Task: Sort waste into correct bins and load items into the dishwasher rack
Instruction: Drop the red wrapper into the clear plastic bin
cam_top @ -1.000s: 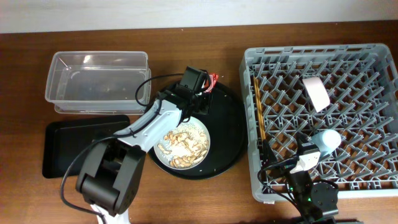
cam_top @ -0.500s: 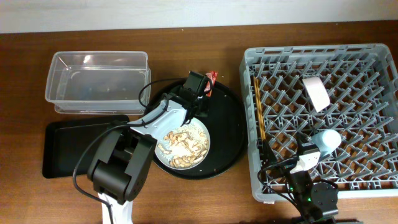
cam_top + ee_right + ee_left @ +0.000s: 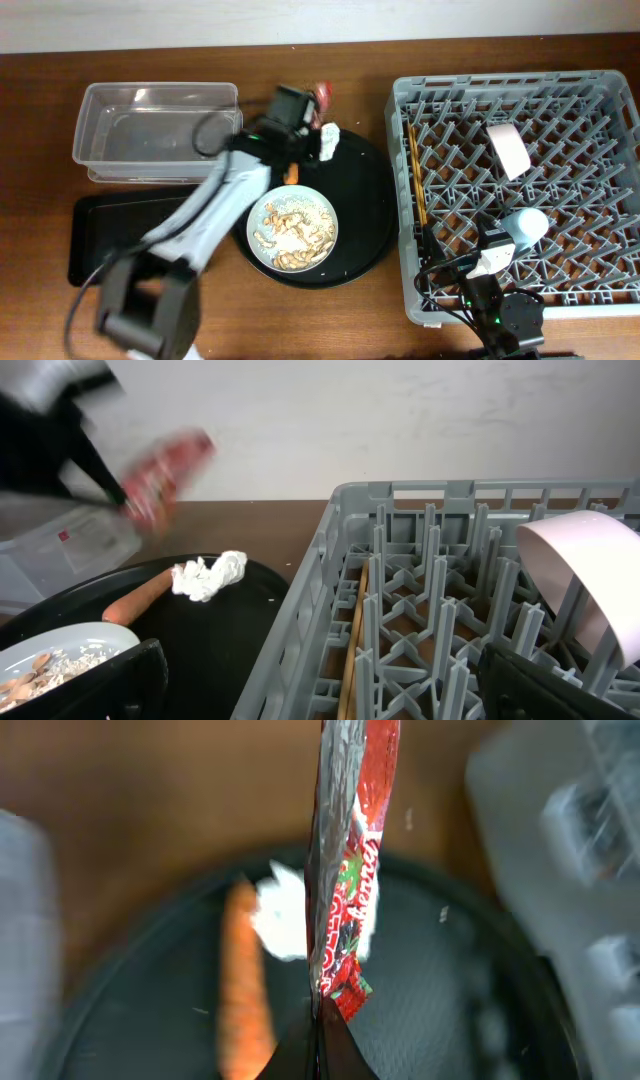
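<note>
My left gripper is shut on the red snack wrapper, which hangs lifted above the back rim of the round black tray; from overhead the wrapper shows just past the wrist. Under it on that tray lie the crumpled white tissue and the orange carrot. A pale plate of food scraps sits at the tray's front. The grey dishwasher rack holds the chopsticks, the white bowl and the light-blue cup. My right gripper stands open over the rack's near left corner, holding nothing.
The clear plastic tub stands at the back left, with the shallow black rectangular tray in front of it. Both bins lie left of the round tray. The left arm stretches across the black tray's right end.
The left gripper closed on the wrapper and lifted it off the round tray, back and to the left. Tissue and carrot now lie uncovered. The right arm has not moved.
</note>
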Robot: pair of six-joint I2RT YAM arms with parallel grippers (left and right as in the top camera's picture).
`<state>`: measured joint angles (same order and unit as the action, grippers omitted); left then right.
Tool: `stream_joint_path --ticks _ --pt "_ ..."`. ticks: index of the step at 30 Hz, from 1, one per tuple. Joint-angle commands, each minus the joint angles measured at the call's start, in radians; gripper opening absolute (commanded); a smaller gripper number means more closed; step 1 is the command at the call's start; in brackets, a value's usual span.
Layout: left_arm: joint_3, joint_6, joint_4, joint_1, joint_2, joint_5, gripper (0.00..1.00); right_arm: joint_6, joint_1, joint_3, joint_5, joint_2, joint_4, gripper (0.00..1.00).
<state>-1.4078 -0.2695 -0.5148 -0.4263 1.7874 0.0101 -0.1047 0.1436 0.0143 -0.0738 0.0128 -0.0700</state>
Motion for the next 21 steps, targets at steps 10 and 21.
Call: stream_joint_path --ticks 10,21 --pt "-0.011 -0.192 -0.188 0.381 -0.078 0.135 0.00 -0.007 -0.006 -0.009 -0.013 -0.009 0.003 0.98" --pt "0.003 -0.188 -0.151 0.384 -0.002 -0.138 0.87 -0.007 -0.006 -0.009 -0.013 -0.010 0.003 0.98"
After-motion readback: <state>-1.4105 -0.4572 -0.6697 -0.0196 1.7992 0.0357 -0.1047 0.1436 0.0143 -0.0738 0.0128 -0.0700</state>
